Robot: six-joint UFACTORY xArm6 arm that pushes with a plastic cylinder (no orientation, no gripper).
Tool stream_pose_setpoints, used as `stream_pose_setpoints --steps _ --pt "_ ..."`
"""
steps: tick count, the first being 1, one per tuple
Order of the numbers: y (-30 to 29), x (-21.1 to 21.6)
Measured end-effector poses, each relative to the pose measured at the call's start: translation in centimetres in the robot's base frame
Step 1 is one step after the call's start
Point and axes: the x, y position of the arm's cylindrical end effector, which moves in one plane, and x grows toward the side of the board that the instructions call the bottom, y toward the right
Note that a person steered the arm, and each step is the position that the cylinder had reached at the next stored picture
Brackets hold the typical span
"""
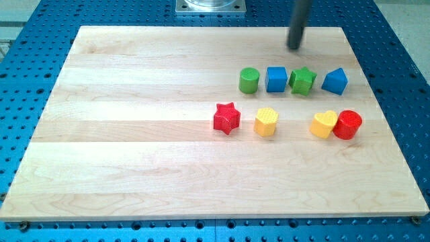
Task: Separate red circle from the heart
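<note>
The red circle [348, 125] sits on the wooden board at the view's right, touching the right side of the yellow heart [324, 124]. My tip [295, 47] is near the board's top edge, well beyond both blocks and to their left. It stands just beyond the green star [303, 81] and touches no block.
A row near the top right holds a green circle [249, 80], a blue cube [276, 78], the green star and a blue triangle block [335, 81]. A red star [227, 117] and a yellow hexagon [267, 122] lie left of the heart. The board's right edge [386, 121] is close to the red circle.
</note>
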Motion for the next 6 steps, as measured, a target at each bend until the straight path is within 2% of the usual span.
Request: stream_pose_setpoints --steps 1,2,3,4,5,6 --pt "7.0 0.6" --pt "12.2 8.5" --pt "12.4 15.9" --pt "8.6 20.5" --pt "5.9 19.0" --pt "0.7 20.7"
